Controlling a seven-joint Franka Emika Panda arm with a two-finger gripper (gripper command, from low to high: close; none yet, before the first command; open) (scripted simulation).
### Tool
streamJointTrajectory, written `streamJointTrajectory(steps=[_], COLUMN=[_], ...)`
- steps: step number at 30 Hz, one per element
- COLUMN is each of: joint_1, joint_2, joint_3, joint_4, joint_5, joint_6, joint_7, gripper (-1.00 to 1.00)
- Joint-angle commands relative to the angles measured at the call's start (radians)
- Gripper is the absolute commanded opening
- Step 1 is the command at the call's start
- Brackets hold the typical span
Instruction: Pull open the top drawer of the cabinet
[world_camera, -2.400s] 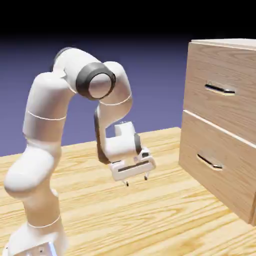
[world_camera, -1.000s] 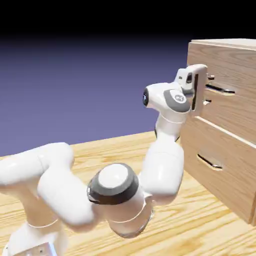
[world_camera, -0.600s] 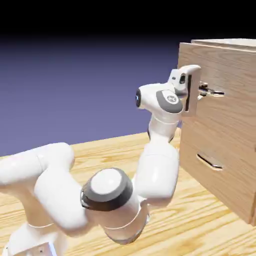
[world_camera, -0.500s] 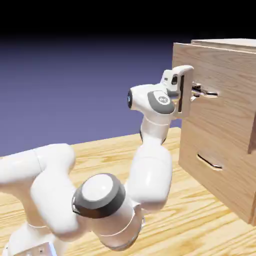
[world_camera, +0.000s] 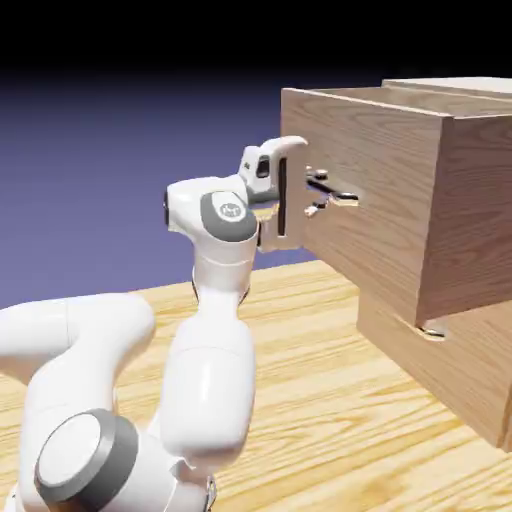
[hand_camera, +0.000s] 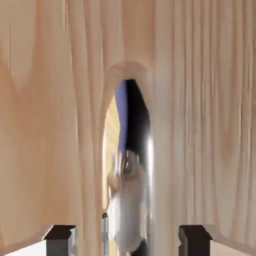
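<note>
The top drawer (world_camera: 372, 150) stands pulled far out of the cabinet (world_camera: 470, 380) toward the exterior view's left, its inside open to the top. My gripper (world_camera: 318, 192) is level with the drawer's slim metal handle (world_camera: 340, 195), one finger above the bar and one below. In the hand view the shiny handle (hand_camera: 131, 165) runs down the middle of the wood front (hand_camera: 50, 100). Both fingertips (hand_camera: 60, 239) sit wide apart on either side of it without pressing on it. My gripper (hand_camera: 126, 241) is open around the bar.
The lower drawer (world_camera: 455, 365) is shut, its handle (world_camera: 431, 331) peeking out under the pulled-out drawer. The wooden table (world_camera: 330, 400) spreads below. My white arm's elbow and base fill the lower left of the exterior view.
The top drawer has slid well out to the left with my hand on its handle. The fingers, shut on the bar half a second ago, now stand apart.
</note>
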Motion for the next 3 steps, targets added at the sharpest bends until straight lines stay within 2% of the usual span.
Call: streamJointTrajectory(steps=[1, 3], joint_1=[-0.036, -0.074], joint_2=[0.0, 0.001], joint_3=[0.023, 0.048], joint_4=[-0.031, -0.063], joint_5=[0.03, 0.062], joint_6=[0.006, 0.012], joint_7=[0.008, 0.017], gripper=[1.0, 1.0])
